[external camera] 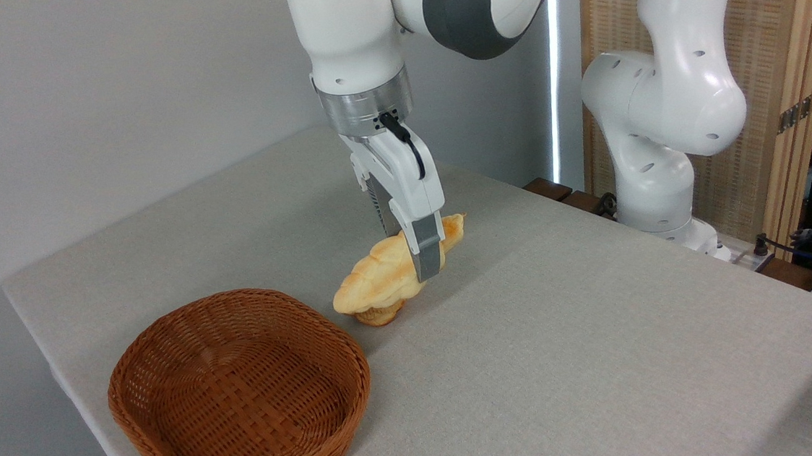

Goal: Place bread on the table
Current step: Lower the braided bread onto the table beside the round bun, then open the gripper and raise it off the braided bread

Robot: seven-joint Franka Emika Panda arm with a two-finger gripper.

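The gripper (pixel 424 259) points downward and is open around the bread (pixel 393 272), its near grey finger (pixel 427 254) at the loaf's side a little toward the toasted pointed end. The far finger is hidden behind the loaf, so only the near one can be made out, and the gap between the fingers is wider than the bread needs. The loaf runs slantwise between the fingers: its toasted tip sticks out up and to the right of the fingers, while the longer, paler, lumpy part reaches down and to the left of them.

Directly below that lower end sits a small round bun (pixel 378 315), mostly covered by the loaf; whether the loaf rests on it or lies just in front cannot be told from this angle. Whether any part of the bread touches the table (pixel 566 331) is also unclear, though it is very low over the grey surface.

Down and to the left of the gripper, well clear of the fingers, stands a brown wicker basket (pixel 169 348), its lower rim cut off by the picture's edge. The arm's upper links leave the picture at the top.
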